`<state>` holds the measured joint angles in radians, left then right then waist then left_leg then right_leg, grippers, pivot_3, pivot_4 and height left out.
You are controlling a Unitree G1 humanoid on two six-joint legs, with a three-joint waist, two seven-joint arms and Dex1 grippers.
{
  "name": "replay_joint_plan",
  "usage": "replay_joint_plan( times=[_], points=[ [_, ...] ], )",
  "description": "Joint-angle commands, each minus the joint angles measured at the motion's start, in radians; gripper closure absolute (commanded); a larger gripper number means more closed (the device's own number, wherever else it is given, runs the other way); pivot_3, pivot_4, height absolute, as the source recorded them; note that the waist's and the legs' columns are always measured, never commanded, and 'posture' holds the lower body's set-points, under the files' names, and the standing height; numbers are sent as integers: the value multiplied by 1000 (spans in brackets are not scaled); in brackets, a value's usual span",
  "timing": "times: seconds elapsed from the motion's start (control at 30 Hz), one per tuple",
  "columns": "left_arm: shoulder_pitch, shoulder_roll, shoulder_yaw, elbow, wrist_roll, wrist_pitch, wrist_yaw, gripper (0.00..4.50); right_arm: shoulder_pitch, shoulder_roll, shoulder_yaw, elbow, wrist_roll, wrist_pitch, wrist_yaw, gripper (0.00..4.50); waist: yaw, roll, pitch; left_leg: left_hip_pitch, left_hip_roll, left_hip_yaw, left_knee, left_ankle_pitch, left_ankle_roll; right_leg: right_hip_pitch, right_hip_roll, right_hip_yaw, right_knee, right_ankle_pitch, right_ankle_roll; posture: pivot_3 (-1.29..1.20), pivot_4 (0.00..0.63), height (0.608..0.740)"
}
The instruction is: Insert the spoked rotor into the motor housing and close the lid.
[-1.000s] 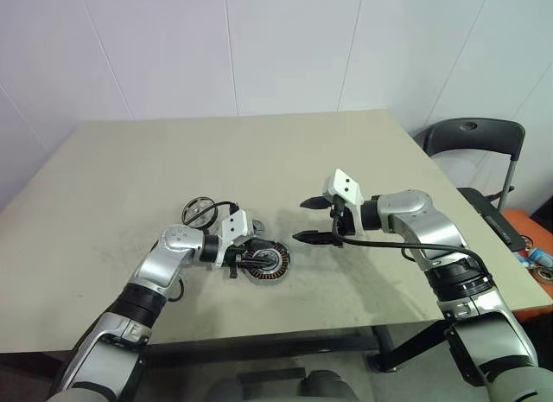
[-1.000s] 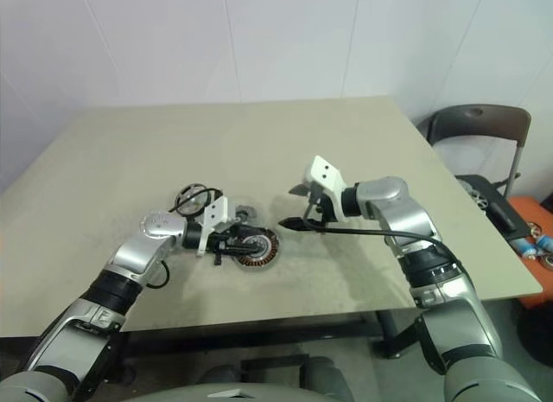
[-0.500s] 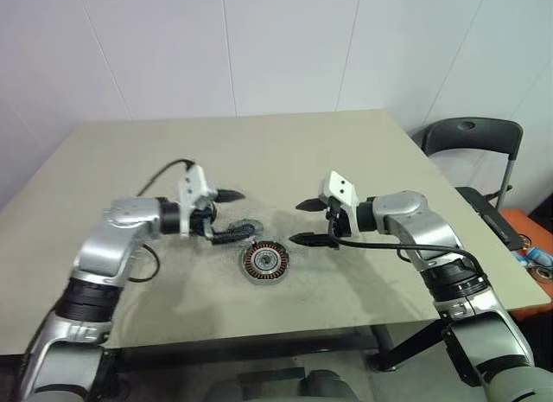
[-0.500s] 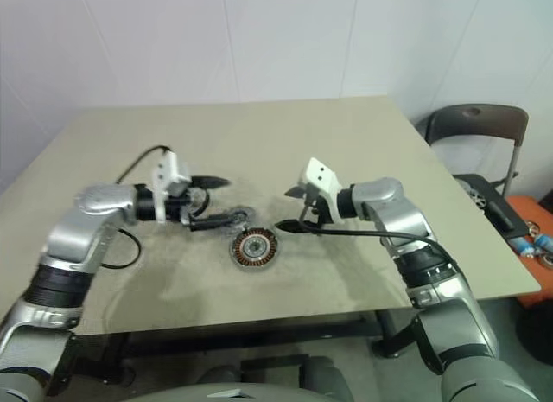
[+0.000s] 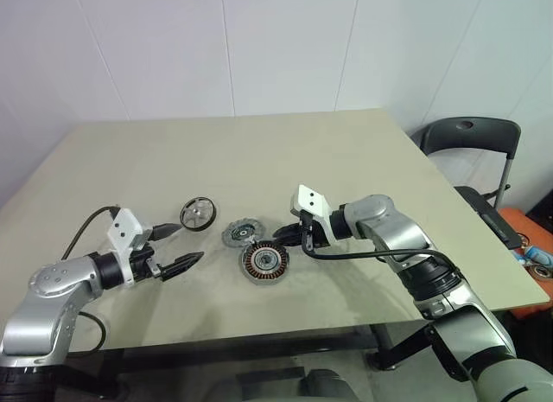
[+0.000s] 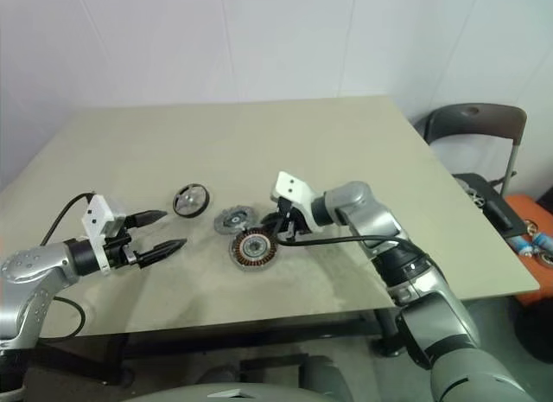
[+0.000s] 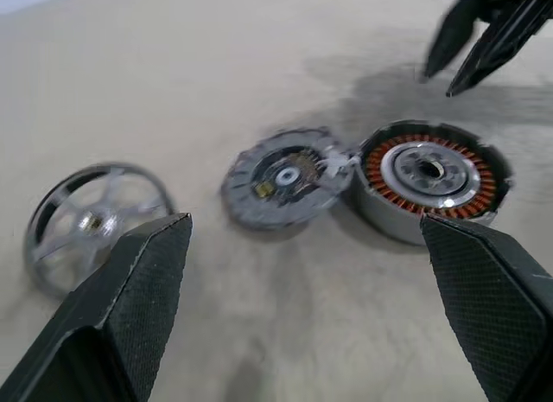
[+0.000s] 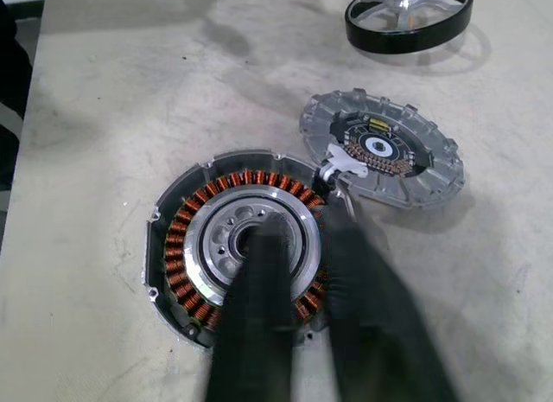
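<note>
Since a second ago, the left hand [image 5: 176,249] has let go of the motor housing [image 5: 264,262] and pulled back toward the near left side of the counter [image 5: 346,151]; its two fingers now stand wide apart with nothing in them. The right hand [image 5: 289,233] has slid in closer and squeezed its fingers together, holding nothing.

The spoked rotor [image 5: 197,214] lies flat on the counter, not yet put in. From the rotor, the lid [image 5: 239,232] is at about 4 o'clock, just beside it, and the motor housing sits past the lid at about 4 o'clock too, touching or nearly touching the lid.

From the left hand, the rotor lies at about 1 o'clock, near. The right hand hovers just by the housing, on the far side from the rotor. So the left hand looks like the better one to pick up the rotor.
</note>
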<state>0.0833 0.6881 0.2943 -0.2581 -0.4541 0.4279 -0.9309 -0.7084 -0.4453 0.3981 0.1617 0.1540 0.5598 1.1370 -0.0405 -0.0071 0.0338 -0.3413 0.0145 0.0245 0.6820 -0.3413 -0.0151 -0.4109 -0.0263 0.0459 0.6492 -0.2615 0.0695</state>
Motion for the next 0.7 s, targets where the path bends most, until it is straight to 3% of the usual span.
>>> replay_joint_plan(
  times=[0.03, 0.5, 0.7],
  points=[
    [43, -4, 62, -58, -27, -6, 33, 0, -27, 16, 9, 0, -15, -11, -1, 4446, -2, 0, 0, 0, 0, 0, 0, 0, 0, 0, 0, 0, 0, 0, 0, 0, 0, 740],
    [94, -8, 55, -94, -48, -4, 78, 0, -13, 101, 55, 84, -58, -42, -25, 4446, -4, 0, 0, 0, 0, 0, -1, 0, 0, -1, 0, 0, 0, 0, 0, 0, 0, 740],
    [88, -9, 39, -93, -47, -5, 91, 0, 4, 130, 82, 211, -116, -101, -59, 4446, -4, 0, 0, 0, 0, 0, -1, 0, 0, 0, 0, 0, 0, 0, 0, 0, 0, 740]
  ],
)
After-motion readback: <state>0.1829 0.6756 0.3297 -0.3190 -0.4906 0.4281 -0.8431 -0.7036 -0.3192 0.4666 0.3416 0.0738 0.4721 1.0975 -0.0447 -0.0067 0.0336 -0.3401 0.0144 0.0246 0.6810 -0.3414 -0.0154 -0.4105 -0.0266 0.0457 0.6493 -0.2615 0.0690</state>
